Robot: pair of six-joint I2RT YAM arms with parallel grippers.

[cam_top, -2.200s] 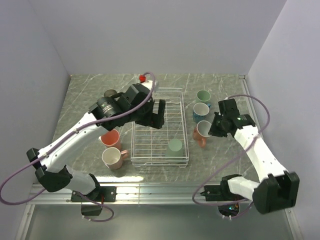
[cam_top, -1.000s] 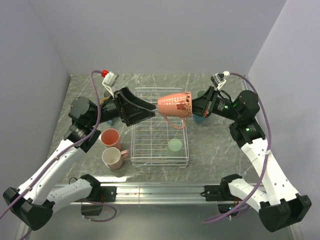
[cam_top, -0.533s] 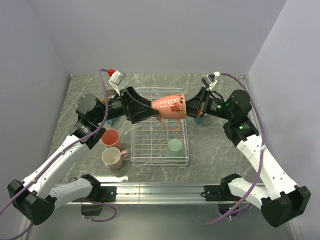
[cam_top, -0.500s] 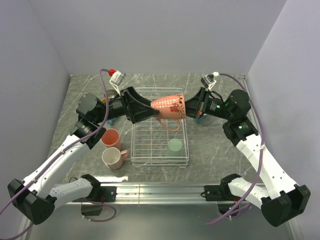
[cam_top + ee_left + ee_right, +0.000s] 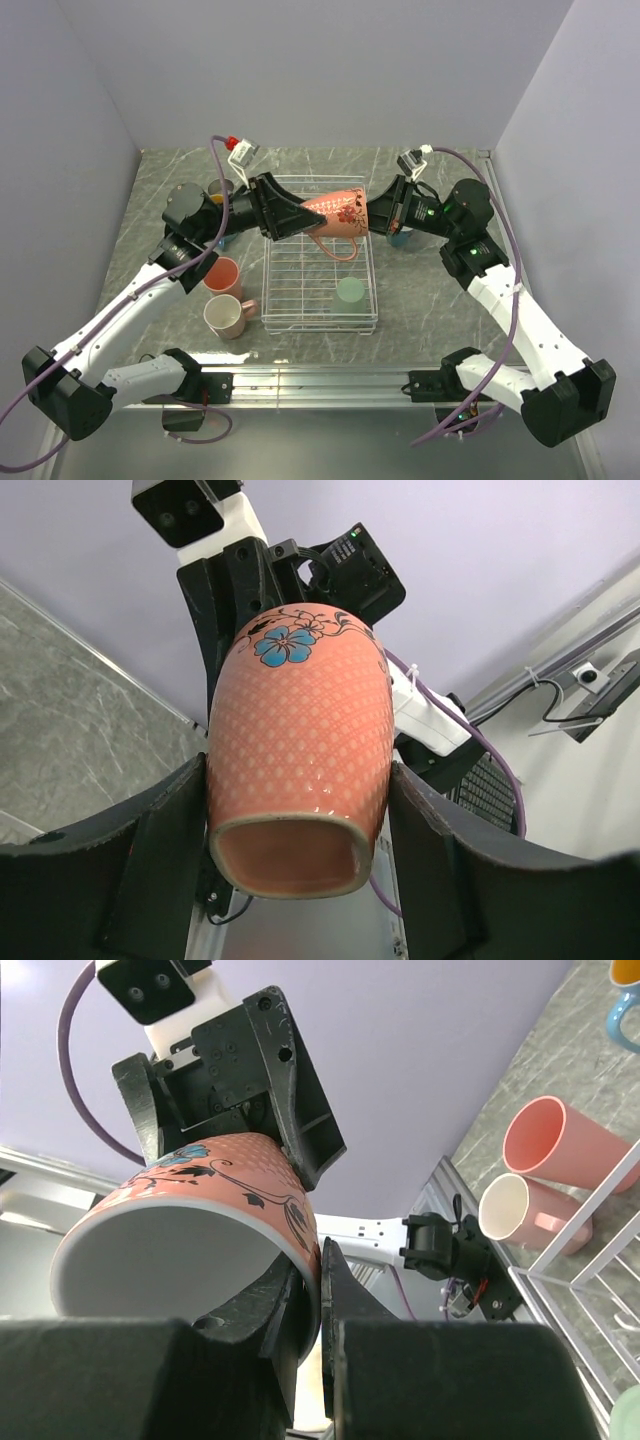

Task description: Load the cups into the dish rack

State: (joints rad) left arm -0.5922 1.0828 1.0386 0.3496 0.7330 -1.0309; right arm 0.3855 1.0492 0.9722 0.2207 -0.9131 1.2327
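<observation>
A salmon pink mug with a floral print (image 5: 335, 213) hangs sideways in the air over the far half of the white wire dish rack (image 5: 320, 322), handle down. My right gripper (image 5: 372, 215) is shut on its rim, one finger inside the mouth and one outside (image 5: 318, 1270). My left gripper (image 5: 318, 213) has closed on the mug's base end (image 5: 300, 730), its fingers (image 5: 160, 860) gripping both sides. A mint green cup (image 5: 349, 291) stands upside down in the rack's near right corner.
A pink cup (image 5: 221, 274) and a cream-white cup (image 5: 224, 314) stand left of the rack, also in the right wrist view (image 5: 560, 1145). A grey cup (image 5: 221, 187) is half hidden behind my left arm. A teal cup (image 5: 400, 238) peeks out under my right arm.
My right gripper picked the pink floral mug up from the right of the rack and carried it over the rack. My left gripper swung round and slid over its base end.
</observation>
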